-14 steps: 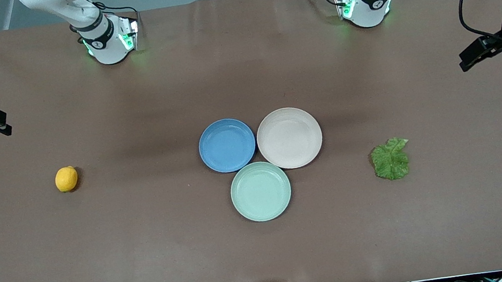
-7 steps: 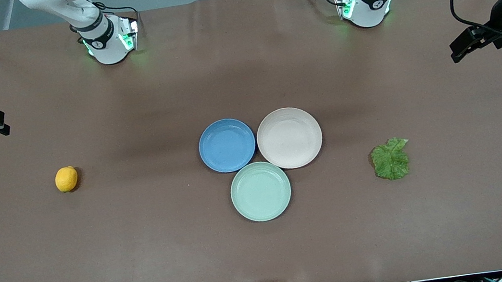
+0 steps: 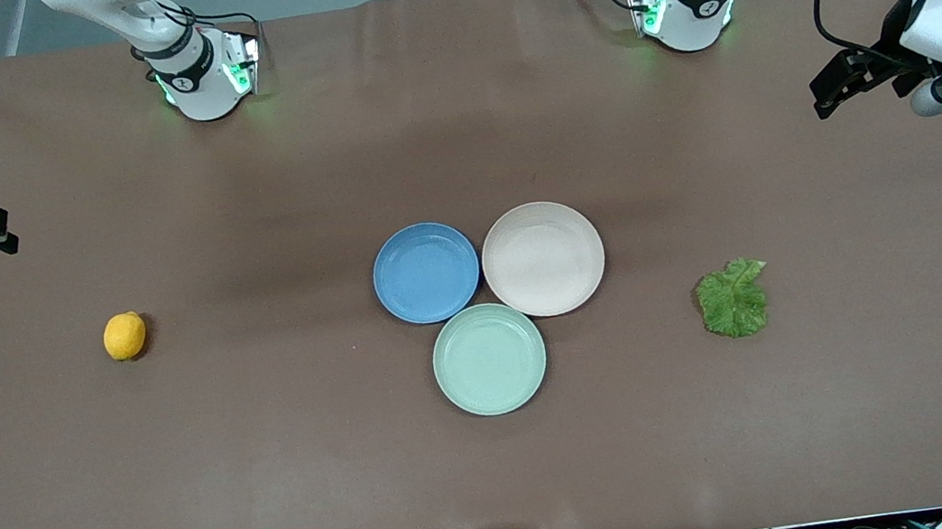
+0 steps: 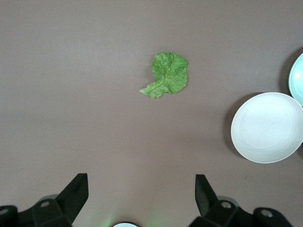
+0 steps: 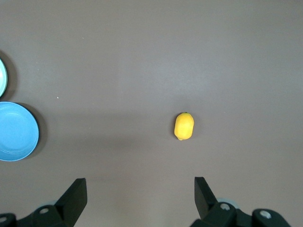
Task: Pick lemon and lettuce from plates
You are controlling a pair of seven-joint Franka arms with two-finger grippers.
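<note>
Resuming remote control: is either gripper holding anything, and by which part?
Nothing is held. The left gripper and right gripper are both open and empty; the lettuce and lemon lie on the table.

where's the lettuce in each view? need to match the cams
Front view: the lettuce lies flat on the table toward the left arm's end, beside the beige-pink plate, on no plate.
Left wrist view: the leaf shows above the middle, ahead of the open left gripper.
Right wrist view: not in it.
Shared landmark: the beige-pink plate, which shows in the front and left wrist views.
</note>
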